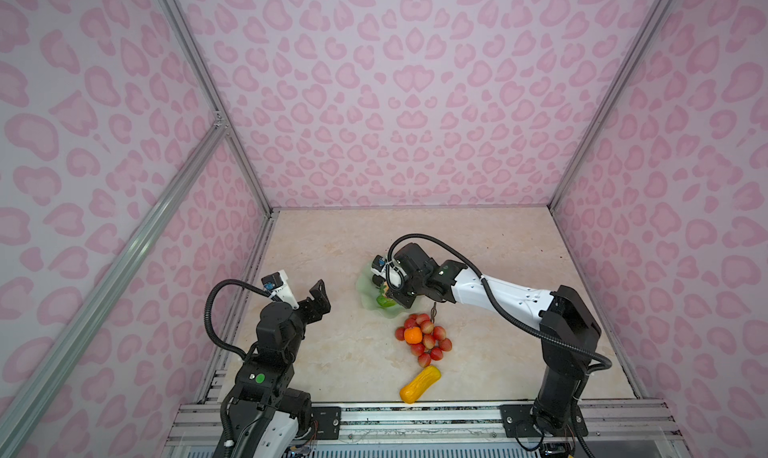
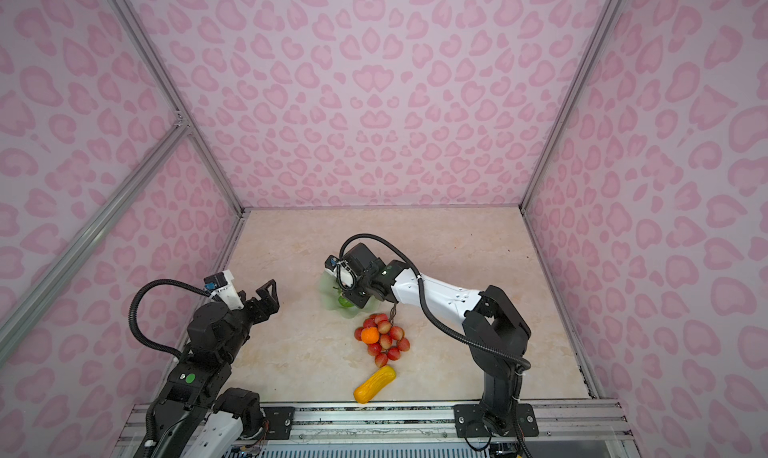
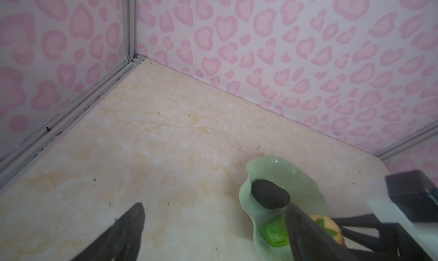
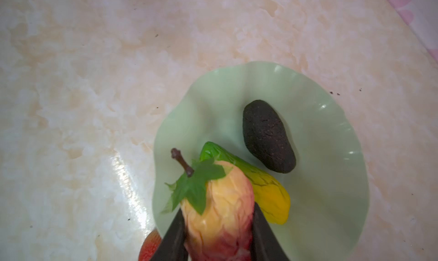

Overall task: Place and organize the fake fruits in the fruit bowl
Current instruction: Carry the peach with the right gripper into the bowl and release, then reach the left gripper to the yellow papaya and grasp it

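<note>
Closest to the right wrist lens is the yellow-and-red peach-like fruit, clamped near its red end by the right pincer (image 4: 216, 219). The dark jaws sit narrow against both flanks, so the leafy cap and brown stem lead out over the fruit bowl (image 4: 331, 176). Its skin is wrinkled and pales from red to yellow. Whether it touches the dish I cannot tell.

Glossy, mint-green and wavy-rimmed, the bowl sits at centre frame in both top views. It already cradles the matt, pebbly dark avocado (image 4: 269, 136) and the bumpy yellow-green oblong (image 4: 267, 188), side by side, apparently to leave room.

Just below the bowl in a top view, the red berry bunch (image 1: 432, 339) lies on the marbled table (image 1: 498, 268) with the small orange (image 1: 412, 335) resting on it. The ribbed yellow-orange oblong (image 1: 419, 384) lies lower. At left of centre, the left pincer (image 1: 321, 295) hangs wide and empty, likely keeping clear.
</note>
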Available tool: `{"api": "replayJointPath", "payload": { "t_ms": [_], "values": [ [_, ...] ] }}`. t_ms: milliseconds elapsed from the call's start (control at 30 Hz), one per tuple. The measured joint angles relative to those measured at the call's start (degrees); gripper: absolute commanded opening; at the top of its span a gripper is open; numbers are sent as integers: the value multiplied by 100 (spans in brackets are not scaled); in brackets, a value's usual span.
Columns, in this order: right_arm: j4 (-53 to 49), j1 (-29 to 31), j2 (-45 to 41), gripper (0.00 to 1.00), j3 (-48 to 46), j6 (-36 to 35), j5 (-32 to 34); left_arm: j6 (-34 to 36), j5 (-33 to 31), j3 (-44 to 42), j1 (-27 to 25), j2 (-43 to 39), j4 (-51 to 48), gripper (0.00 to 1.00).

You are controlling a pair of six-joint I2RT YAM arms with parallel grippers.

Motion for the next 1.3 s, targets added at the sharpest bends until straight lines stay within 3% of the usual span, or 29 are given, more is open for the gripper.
{"api": "replayJointPath", "payload": {
  "t_ms": [200, 333, 467, 800, 867, 967, 1100, 1300],
  "values": [
    [-122, -107, 365, 38, 79, -192, 101, -11, 682, -33, 0, 9, -11, 91],
    [-149, -125, 509, 58, 55, -229, 101, -44, 1029, -46, 0, 79, -7, 90],
    [-138, -136, 514, 68, 4, -203, 116, -46, 1285, -70, 0, 146, -9, 89],
    [688, -667, -885, 79, -717, 702, -155, -151, 2120, -35, -212, 669, -11, 77],
    [1012, -898, -1226, 81, -1008, 1025, -155, -210, 2190, -81, -625, 688, -44, 76],
    [1440, -1279, -1711, 85, -1497, 1604, -31, -267, 2076, -138, -1700, 704, -76, 75],
    [1987, -1794, -2260, 95, -2166, 2339, 48, -487, 1576, -240, -3320, 1038, -79, 73],
    [2643, -2400, -2793, 96, -3008, 3200, 59, -651, 702, -208, -5152, 2090, -79, 74]
  ]
}}
